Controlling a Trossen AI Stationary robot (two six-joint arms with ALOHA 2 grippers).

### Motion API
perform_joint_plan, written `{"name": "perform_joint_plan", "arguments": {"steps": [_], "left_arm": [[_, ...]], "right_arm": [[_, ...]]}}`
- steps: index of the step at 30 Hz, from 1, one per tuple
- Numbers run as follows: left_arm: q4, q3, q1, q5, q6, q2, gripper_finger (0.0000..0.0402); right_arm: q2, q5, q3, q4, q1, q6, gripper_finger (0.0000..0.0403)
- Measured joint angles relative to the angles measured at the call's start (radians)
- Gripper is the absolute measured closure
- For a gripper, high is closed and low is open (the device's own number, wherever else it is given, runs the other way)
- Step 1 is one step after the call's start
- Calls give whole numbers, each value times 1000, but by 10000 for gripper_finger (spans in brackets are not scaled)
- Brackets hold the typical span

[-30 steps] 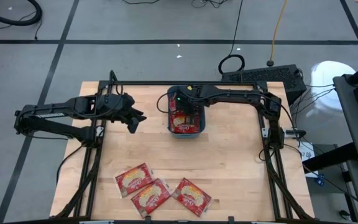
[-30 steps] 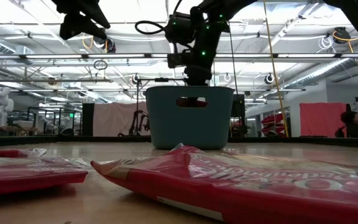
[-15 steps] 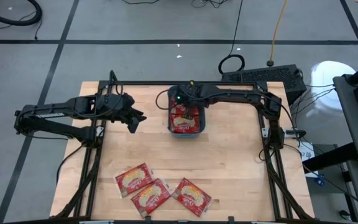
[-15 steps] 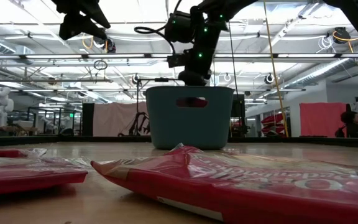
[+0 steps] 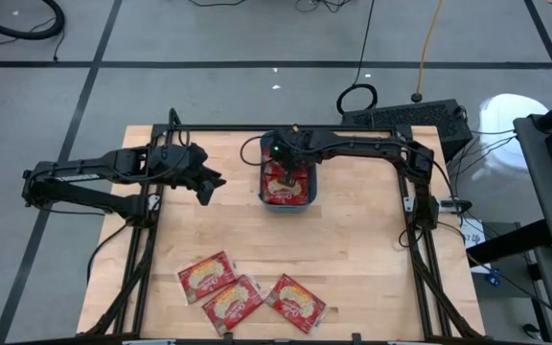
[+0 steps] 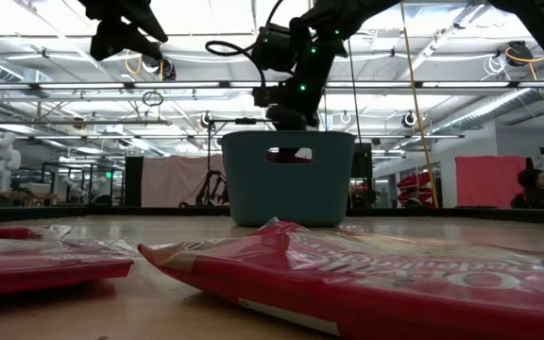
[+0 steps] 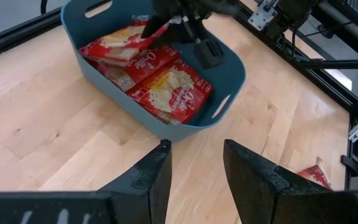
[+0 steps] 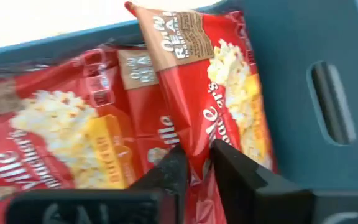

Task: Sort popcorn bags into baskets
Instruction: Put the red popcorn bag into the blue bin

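Note:
The teal basket (image 5: 261, 184) (image 6: 291, 179) (image 7: 92, 74) stands at the table's far middle with several red popcorn bags (image 7: 169, 93) lying in it. My right gripper (image 5: 286, 169) (image 8: 194, 155) reaches down into the basket, shut on one red bag (image 8: 210, 81). My left gripper (image 5: 206, 189) (image 7: 194, 158) hovers open in the air to the left of the basket, holding nothing. Three more bags lie flat near the table's near edge (image 5: 206, 276) (image 5: 233, 302) (image 5: 295, 300). My right gripper pinches a red popcorn bag between its two fingers by one edge (image 8: 199, 144), coming from above and pointing down into the basket. The bag reaches away below the fingers, tilted, over the other bags (image 8: 61, 130) and beside the basket's wall (image 8: 316, 74).
Bare wood lies between the basket and the three bags at the near edge. Dark frame rails run along the table's sides (image 5: 420, 259). A person sits far off in the room behind (image 6: 536, 189).
My right gripper, with the bag, has drawn back a little toward the table's far edge over the basket and tipped slightly. More of the bags inside the basket show from above.

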Motion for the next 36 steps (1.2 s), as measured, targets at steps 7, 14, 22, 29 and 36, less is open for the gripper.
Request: {"name": "perform_joint_plan", "arguments": {"steps": [7,14,22,29,36], "left_arm": [[0,0,0,20,-20,0,254],[0,0,-8,21,-30,0,254],[0,0,-8,23,-29,0,254],[-3,0,-8,22,-29,0,254],[-4,0,-8,19,-29,0,254]], "right_arm": [[-7,-96,0,-58,-22,45,275],[-46,-296,1,-7,-29,136,262],[7,-291,0,108,-53,129,305],[68,-255,0,153,-94,125,369],[76,-242,0,183,-120,130,399]]}}
